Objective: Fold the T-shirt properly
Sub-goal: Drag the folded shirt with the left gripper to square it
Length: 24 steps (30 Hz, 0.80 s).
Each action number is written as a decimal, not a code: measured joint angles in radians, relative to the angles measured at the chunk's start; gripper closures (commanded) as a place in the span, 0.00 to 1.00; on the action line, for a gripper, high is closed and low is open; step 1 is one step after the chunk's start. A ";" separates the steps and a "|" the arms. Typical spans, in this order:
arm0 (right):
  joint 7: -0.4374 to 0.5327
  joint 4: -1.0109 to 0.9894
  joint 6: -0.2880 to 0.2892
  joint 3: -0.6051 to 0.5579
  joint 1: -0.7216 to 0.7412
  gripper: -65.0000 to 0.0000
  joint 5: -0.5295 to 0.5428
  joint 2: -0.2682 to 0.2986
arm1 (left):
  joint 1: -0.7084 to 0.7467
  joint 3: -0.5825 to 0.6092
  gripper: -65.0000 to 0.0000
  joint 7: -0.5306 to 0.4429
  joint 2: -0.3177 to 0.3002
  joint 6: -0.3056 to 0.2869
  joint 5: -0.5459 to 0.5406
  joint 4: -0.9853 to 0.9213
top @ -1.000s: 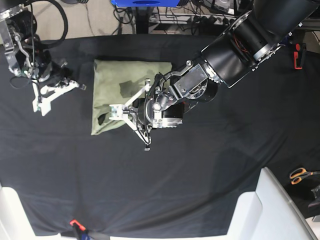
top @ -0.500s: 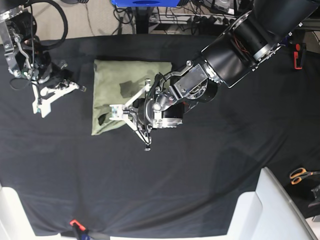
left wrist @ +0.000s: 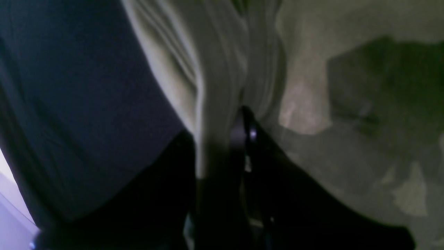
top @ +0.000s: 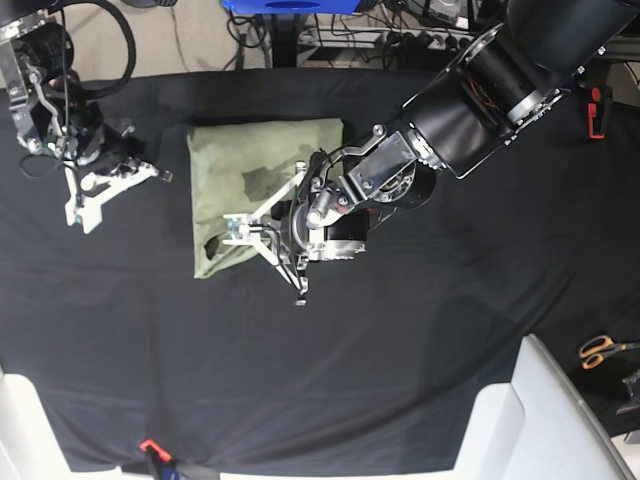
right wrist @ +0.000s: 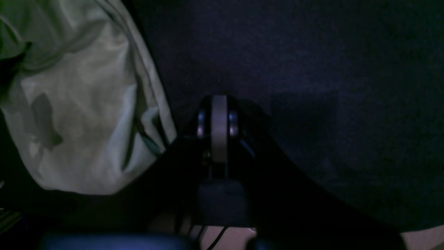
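Far left in the base view, the right gripper (top: 95,195) sits low over the black cloth (top: 420,330), well apart from the shirt. Its wrist view shows the jaws pressed together with nothing between them, the tips (right wrist: 219,114) over bare cloth and the shirt's edge (right wrist: 79,104) off to the side.

Next comes the T-shirt (top: 250,165) — a pale green bundle folded into a rough rectangle, lying on the cloth left of centre, toward the far edge. Its top and left edges are fairly straight; the lower end narrows to a rumpled corner. A dark shadow patch from the arm falls across its middle.

At the shirt's right edge the left gripper (top: 262,232) reaches in from the big black arm that comes down from the upper right. The fingers lie over the shirt's lower right part. In the left wrist view the jaws are nearly closed, and a ridge of green fabric (left wrist: 215,104) runs straight down between them — so they are pinching a fold of the shirt, though the view is blurred and dark.

Farther right, the cloth is bare. A pair of orange-handled scissors (top: 600,350) lies off the cloth at the right edge, beside a white surface (top: 540,420).
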 measured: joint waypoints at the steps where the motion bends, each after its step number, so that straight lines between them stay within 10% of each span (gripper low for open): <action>1: 0.000 0.000 0.000 0.000 0.000 1.00 0.000 0.000 | -0.002 0.000 1.00 0.003 0.001 0.000 0.000 0.000; 13: 0.000 0.000 0.000 0.000 -0.003 1.00 0.000 0.000 | -0.018 -0.001 0.15 0.010 -0.002 0.005 0.010 0.001; 24: -0.002 0.000 0.000 0.000 -0.003 1.00 0.000 0.000 | -0.088 -0.004 0.10 0.071 -0.003 0.002 0.011 0.080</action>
